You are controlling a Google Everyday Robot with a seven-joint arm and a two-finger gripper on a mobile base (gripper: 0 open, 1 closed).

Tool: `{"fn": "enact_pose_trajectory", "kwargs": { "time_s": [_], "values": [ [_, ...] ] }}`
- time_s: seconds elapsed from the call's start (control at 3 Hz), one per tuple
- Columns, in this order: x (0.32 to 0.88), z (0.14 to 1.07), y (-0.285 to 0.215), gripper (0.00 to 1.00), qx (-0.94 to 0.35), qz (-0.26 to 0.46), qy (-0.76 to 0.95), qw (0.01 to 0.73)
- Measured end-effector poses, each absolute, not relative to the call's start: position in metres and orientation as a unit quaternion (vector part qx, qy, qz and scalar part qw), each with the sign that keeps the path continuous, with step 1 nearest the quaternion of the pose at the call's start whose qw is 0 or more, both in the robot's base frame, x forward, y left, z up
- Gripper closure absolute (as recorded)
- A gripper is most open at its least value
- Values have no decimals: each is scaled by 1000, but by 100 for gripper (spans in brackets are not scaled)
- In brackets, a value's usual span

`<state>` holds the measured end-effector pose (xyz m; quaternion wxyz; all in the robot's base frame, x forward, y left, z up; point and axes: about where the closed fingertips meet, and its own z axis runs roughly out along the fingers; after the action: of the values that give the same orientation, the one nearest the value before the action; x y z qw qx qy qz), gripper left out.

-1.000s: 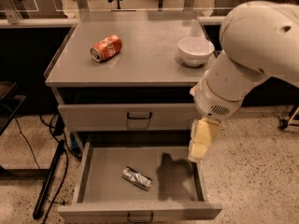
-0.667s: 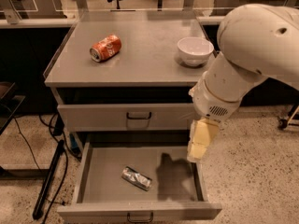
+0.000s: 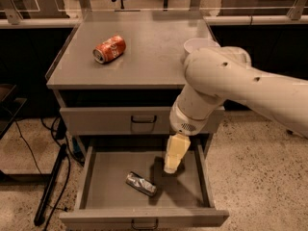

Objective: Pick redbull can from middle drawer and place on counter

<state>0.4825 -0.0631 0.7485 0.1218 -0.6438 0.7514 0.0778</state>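
Camera view: middle drawer (image 3: pixel 109 189) pulled out, grey floor showing. Redbull can (image 3: pixel 141 184) lies on side on drawer floor, near middle, slightly toward front edge. Gripper (image 3: pixel 170 167) points down into drawer, just right of and behind can, apart from it; whether apart or together not discernible. White arm (image 3: pixel 226 81) reaches in from right, across desk's (image 3: pixel 154 61) right front corner. On desk: orange soda can (image 3: pixel 109 49) on side at left; white bowl (image 3: pixel 196 44) at right, partly hidden by arm. Upper drawer front (image 3: pixel 106 121) closed.
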Motion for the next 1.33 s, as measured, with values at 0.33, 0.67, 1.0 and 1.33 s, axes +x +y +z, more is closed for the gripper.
{"fn": "enact_pose_trajectory", "kwargs": {
  "time_s": [0.33,0.67,1.0,1.33],
  "values": [
    [484,745,-61,0,-643,79,752,121],
    [493,722,-59,0,-619,92,770,124],
    [509,693,-64,0,-584,97,795,136],
    [520,670,-69,0,-551,104,813,155]
  ]
}}
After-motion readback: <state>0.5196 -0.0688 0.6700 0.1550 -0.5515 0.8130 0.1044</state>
